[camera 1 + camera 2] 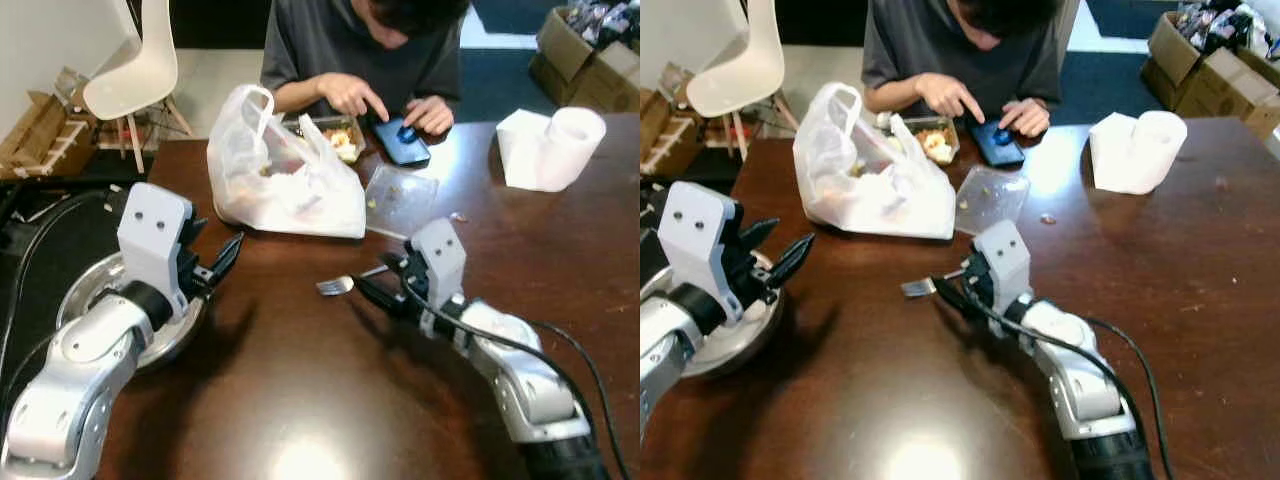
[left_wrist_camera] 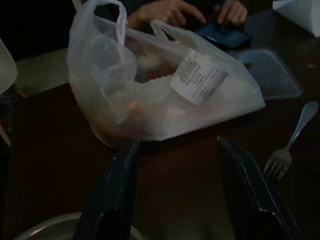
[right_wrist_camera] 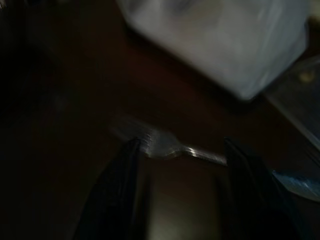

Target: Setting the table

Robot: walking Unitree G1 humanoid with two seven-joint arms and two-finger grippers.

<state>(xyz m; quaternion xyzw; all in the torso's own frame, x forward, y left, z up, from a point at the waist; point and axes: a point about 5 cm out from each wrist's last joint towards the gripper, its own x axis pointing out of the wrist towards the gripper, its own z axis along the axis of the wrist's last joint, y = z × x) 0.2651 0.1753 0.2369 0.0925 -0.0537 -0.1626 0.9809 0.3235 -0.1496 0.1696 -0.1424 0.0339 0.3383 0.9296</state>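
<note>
A metal fork point(image 1: 338, 285) lies on the dark wooden table point(image 1: 300, 400), tines toward my left. My right gripper point(image 1: 380, 282) is low at the fork's handle end; in the right wrist view the fork point(image 3: 165, 147) lies across the gap between its open fingers point(image 3: 125, 170). Over the rim of a round metal bowl point(image 1: 90, 290) at the table's left edge hovers my left gripper point(image 1: 218, 262), open and holding nothing. It points toward a white plastic bag point(image 2: 160, 95).
Across the table a person taps a phone point(image 1: 402, 140) beside a food container point(image 1: 338, 135). A clear plastic lid point(image 1: 400, 200) lies right of the bag point(image 1: 285, 180). A paper towel roll point(image 1: 555, 145) stands far right. A white chair point(image 1: 135, 70) and cardboard boxes point(image 1: 590, 60) stand beyond.
</note>
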